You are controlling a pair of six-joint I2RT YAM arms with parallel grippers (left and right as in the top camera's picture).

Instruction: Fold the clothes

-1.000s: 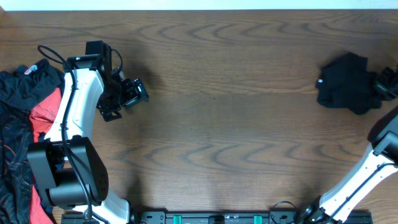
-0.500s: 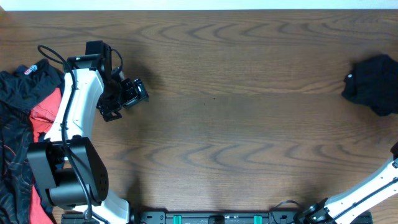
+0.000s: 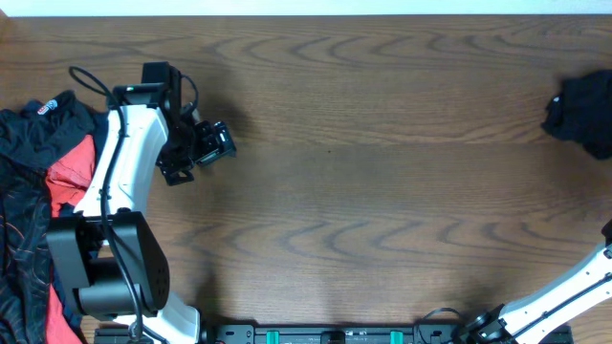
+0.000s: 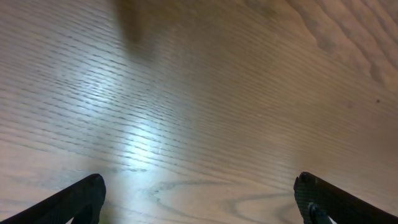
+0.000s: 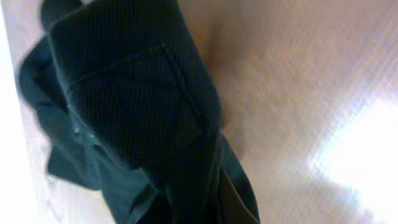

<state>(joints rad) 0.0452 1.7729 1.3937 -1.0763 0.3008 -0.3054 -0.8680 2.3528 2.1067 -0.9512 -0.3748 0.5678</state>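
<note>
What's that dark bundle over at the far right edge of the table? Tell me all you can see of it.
It is a black garment, bunched into a crumpled lump rather than folded, partly cut off by the overhead picture's right edge. Close up, the fabric looks soft, with a fine mesh-like weave and a stitched seam outlining a panel. It is over the wooden table, held up in the right gripper.

Left arm [image 3: 115, 172]: white shells, black joints, looping black cable [image 3: 84, 76], black pincer [image 3: 196, 158].
</note>
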